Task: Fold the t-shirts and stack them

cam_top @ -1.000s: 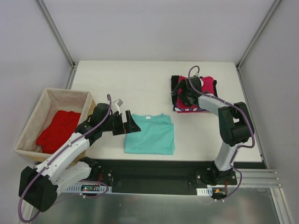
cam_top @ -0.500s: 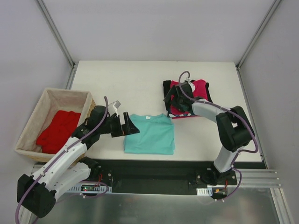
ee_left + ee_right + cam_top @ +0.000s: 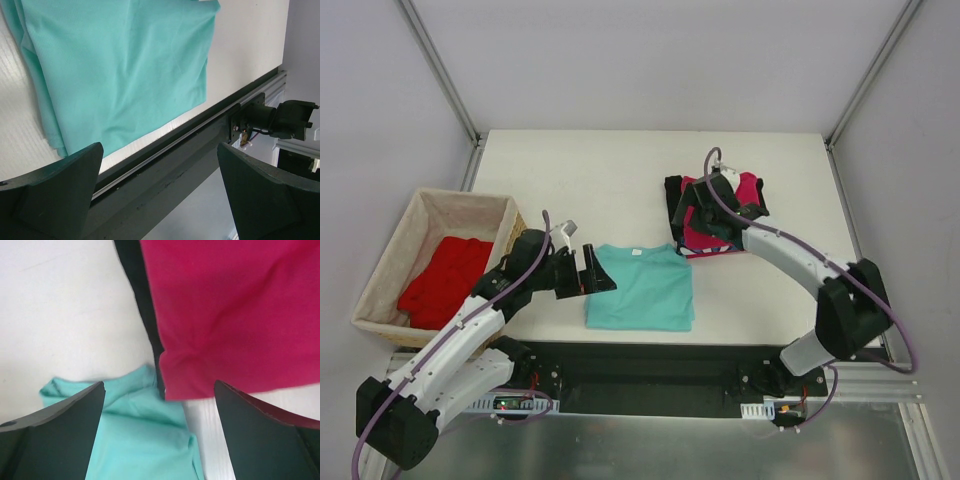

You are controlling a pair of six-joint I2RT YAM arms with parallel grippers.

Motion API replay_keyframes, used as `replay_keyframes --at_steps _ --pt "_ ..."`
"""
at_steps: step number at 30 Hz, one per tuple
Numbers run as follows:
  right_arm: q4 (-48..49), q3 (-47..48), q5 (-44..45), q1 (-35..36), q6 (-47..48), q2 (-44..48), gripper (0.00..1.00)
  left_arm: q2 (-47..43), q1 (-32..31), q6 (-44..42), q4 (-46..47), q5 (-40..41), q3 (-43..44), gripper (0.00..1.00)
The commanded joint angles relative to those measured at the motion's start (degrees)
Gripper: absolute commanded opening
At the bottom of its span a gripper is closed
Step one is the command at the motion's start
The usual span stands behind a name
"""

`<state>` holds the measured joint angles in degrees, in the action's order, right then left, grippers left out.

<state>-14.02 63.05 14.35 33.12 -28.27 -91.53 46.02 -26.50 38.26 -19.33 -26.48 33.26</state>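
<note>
A folded teal t-shirt (image 3: 642, 290) (image 3: 120, 65) lies flat at the table's near edge. Just off its left edge my left gripper (image 3: 603, 275) (image 3: 160, 146) hangs open with nothing in it. A stack sits at the right, with a magenta t-shirt (image 3: 745, 190) (image 3: 230, 305) on top of a black one (image 3: 673, 197) (image 3: 142, 305), and a striped edge (image 3: 712, 250) shows at its front. My right gripper (image 3: 698, 222) (image 3: 159, 385) is open above the stack's near-left corner; the teal t-shirt (image 3: 140, 440) shows below it. A red t-shirt (image 3: 445, 280) lies in the basket.
A wicker basket (image 3: 430, 197) with cloth lining stands off the table's left side. The black rail (image 3: 165, 165) of the arm mounts runs along the table's near edge. Frame posts rise at the table's back corners.
The stack of magenta and black shirts has shifted left, toward the teal shirt, together with my right gripper. My left gripper has barely moved.
</note>
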Motion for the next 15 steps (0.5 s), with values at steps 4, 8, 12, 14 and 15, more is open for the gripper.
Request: replay_keyframes --at_steps 4,8,12,14,15 --pt "-18.7 5.3 7.9 1.9 14.6 17.6 0.95 -0.1 0.6 1.5 -4.3 2.0 0.8 0.99" --pt "-21.5 -1.4 7.5 1.8 13.8 23.3 0.95 -1.8 0.6 3.0 -5.1 2.1 -2.1 0.99" --pt "-19.0 -9.9 5.4 1.9 11.7 27.9 0.95 -3.5 0.6 4.2 -5.7 2.3 -4.5 0.99" --pt "-18.0 -12.9 4.7 1.8 10.8 28.9 0.95 -4.1 0.6 5.2 -5.8 1.9 -6.1 0.99" --pt "-17.6 -13.5 4.0 1.8 10.7 29.2 0.95 -4.4 0.6 5.7 -5.6 1.8 -6.5 0.99"
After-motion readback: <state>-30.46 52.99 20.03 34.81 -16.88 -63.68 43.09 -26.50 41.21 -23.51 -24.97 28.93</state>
